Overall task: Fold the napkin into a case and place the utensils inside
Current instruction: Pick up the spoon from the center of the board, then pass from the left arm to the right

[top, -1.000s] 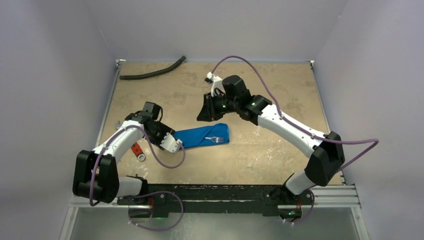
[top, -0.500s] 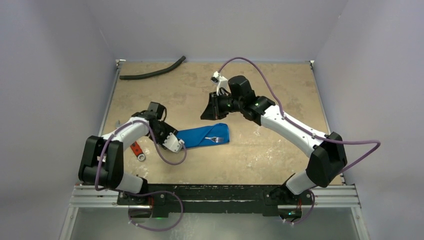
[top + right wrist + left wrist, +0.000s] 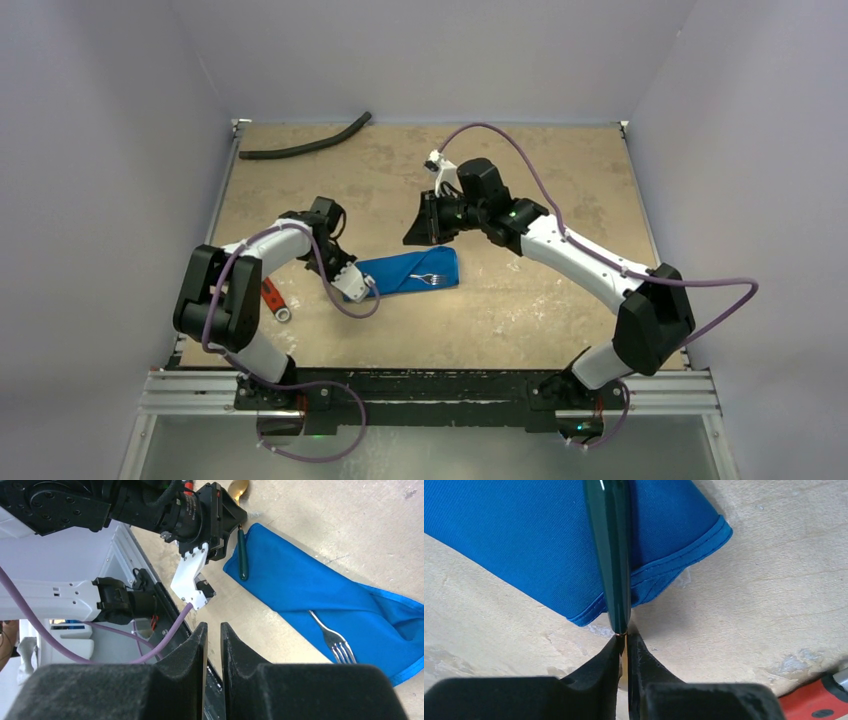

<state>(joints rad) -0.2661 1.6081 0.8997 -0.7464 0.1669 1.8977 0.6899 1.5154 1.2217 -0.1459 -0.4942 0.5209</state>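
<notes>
Left claw pinches the green-handled spoon over the folded blue napkin's end on the surface, fork lying on it, while right claw hovers nearly closed, empty.

We cannot follow the spoon's dark green handle whole: in the left wrist view its upper end runs off the top edge, though its lower end shows just above the left gripper's dark fingers, which are themselves cut off by the bottom edge. In the right wrist view its gold bowl is partly hidden behind the left gripper and clipped at the top. The fork's handle is hidden inside a fold of the napkin. A red-handled tool is cropped at the left wrist view's corner. From above, the spoon can't be made out.
</notes>
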